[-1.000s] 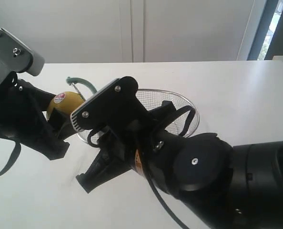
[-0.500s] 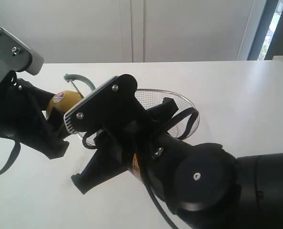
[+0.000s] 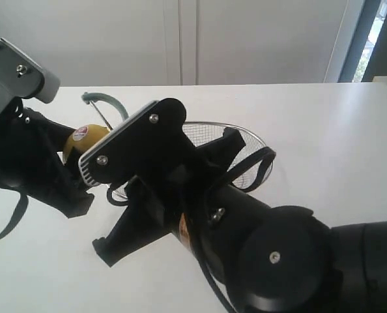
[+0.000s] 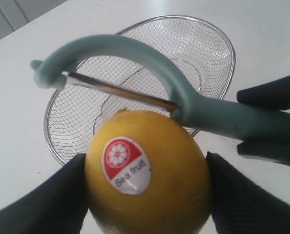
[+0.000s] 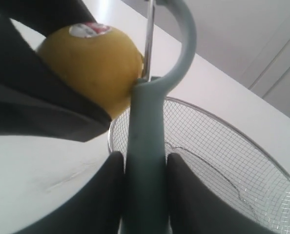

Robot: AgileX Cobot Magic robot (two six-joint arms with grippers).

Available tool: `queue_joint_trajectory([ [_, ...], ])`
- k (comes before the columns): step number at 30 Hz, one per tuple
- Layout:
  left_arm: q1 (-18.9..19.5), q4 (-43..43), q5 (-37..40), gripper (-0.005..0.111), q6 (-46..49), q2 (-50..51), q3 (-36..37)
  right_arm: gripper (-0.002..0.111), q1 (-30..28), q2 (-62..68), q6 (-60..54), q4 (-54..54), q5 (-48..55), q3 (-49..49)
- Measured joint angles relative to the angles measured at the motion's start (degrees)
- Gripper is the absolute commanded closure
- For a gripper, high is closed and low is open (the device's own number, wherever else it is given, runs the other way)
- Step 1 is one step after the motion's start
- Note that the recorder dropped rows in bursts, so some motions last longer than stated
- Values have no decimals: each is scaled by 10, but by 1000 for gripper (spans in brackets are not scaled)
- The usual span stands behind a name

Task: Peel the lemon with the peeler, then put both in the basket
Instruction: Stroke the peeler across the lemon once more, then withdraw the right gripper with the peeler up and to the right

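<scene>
My left gripper [image 4: 145, 187] is shut on the yellow lemon [image 4: 147, 170], its red-and-white sticker [image 4: 125, 163] facing the left wrist camera. In the exterior view the lemon [image 3: 88, 138] peeks out between the two arms. My right gripper [image 5: 144, 170] is shut on the teal handle of the peeler [image 5: 145, 146]. The peeler's metal blade [image 4: 118, 92] rests against the far top of the lemon, and its curved head [image 3: 102, 103] rises above the fruit. The wire mesh basket [image 4: 218, 44] sits on the table just behind both, partly hidden by the right arm [image 3: 245, 228].
A white table [image 3: 324, 124] stretches around the basket, with a white wall behind it. The bulky right arm fills the lower middle and right of the exterior view. The left arm [image 3: 24, 156] occupies the left side.
The peeler head has slid up and left over the lemon, away from the basket. The right arm has shifted left with it. The lemon stays held in place.
</scene>
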Motion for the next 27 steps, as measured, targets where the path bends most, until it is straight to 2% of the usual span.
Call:
queue_joint_trajectory([
  [7, 0, 0, 0, 107, 0, 0, 0, 108, 38, -50, -70, 46, 50, 0],
  [19, 0, 0, 0, 107, 0, 0, 0, 108, 70, -152, -234, 219, 309, 0],
  [27, 0, 0, 0, 107, 0, 0, 0, 108, 70, -231, -276, 297, 340, 0],
])
